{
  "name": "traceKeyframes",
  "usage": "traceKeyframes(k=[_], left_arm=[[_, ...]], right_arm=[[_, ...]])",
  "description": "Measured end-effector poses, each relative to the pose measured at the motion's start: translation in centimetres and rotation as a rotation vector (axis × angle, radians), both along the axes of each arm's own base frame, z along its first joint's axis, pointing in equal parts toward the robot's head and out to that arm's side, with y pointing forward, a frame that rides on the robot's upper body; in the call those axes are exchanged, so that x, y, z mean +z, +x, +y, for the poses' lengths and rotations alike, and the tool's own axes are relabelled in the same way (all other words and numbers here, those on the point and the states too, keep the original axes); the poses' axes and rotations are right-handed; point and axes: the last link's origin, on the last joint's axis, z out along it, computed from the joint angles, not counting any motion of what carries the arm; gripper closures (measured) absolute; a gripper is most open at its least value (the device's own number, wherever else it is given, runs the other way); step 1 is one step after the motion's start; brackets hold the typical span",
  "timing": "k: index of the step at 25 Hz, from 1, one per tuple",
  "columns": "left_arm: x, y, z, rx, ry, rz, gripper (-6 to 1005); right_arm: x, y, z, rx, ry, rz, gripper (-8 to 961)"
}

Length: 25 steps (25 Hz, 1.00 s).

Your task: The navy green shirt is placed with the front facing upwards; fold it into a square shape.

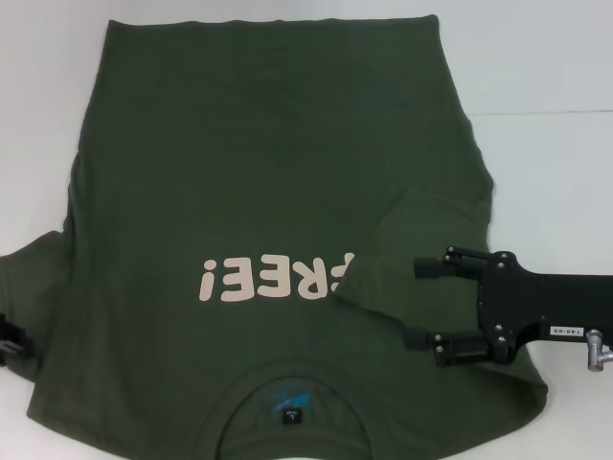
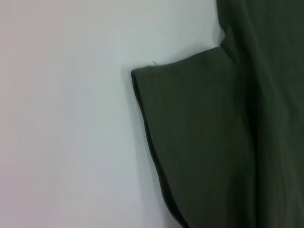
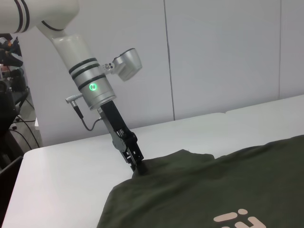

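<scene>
The navy green shirt [image 1: 259,172] lies face up on the white table [image 1: 546,77], with its collar and blue label [image 1: 290,402] at the near edge. The cream letters [image 1: 273,278] read upside down. Its right sleeve [image 1: 412,230] is folded inward over the first letter. My right gripper [image 1: 420,303] is open and empty, lying level over the shirt's right side just beside that folded sleeve. My left gripper [image 1: 8,341] is at the far left edge. In the right wrist view it [image 3: 138,166] points down with its tips closing on the left sleeve's edge [image 3: 156,164]. The left wrist view shows that sleeve [image 2: 199,137] flat on the table.
The table has a seam [image 1: 546,113] running along its far right part. Bare white tabletop [image 2: 66,118] lies left of the left sleeve and right of the shirt. Beyond the table there is a pale wall [image 3: 218,52], with cables and equipment [image 3: 9,95] off the table's end.
</scene>
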Motion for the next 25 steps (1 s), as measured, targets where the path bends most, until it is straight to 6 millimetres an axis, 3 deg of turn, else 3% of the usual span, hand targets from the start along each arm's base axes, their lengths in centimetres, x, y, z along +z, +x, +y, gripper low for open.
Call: traceKeyframes(k=[10, 17, 25], left_arm=[[0.1, 0.1, 0.2, -0.015, -0.007, 0.011, 888], [0.6, 0.2, 0.2, -0.046, -0.010, 0.049, 917], [3.0, -0.4, 0.5, -0.070, 0.076, 0.148, 939]], right_arm=[[0.0, 0.1, -0.1, -0.006, -0.003, 0.001, 69], [-0.1, 0.0, -0.1, -0.007, -0.006, 0.004, 73], [-0.3, 0.2, -0.2, -0.019, -0.009, 0.012, 77]])
